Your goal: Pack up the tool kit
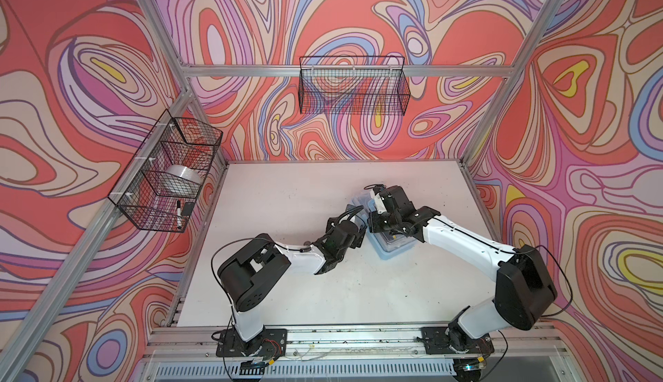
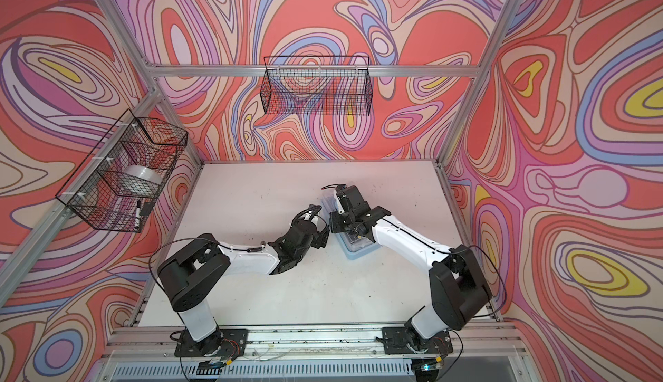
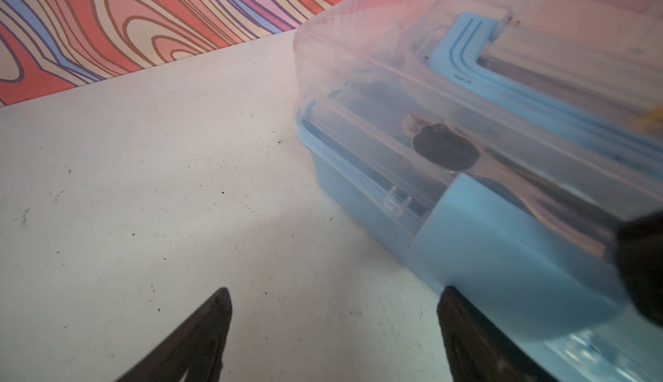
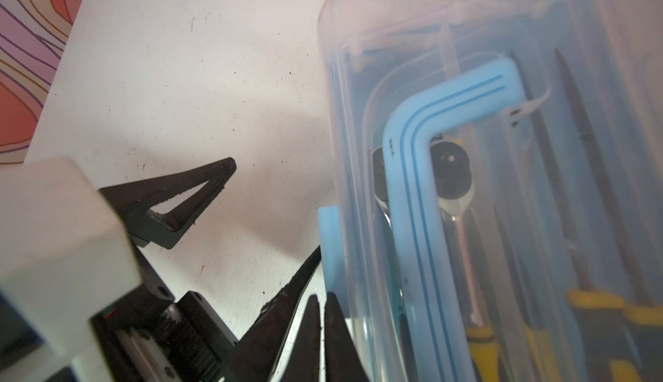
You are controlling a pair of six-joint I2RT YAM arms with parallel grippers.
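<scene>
Stage: judged near complete | rectangular light-blue plastic case (image 3: 344, 197): tools (image 4: 452, 172) inside, clear lid (image 3: 358, 57) was down | left claw (image 3: 335, 294): spread wide beside blue latch (image 3: 502, 254) | right claw (image 4: 322, 299): closed, empty | remaining: latching, judged.

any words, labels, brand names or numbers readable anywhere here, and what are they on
No text can be read in any view.
Blue handle of the tool kit case: a tiny dark imprint near its bend, too blurred to read.
Marker in the side wire basket: any print is too small to read.

White links (image 1: 462, 244), black joints (image 1: 523, 290), black bases (image 1: 251, 340)
</scene>
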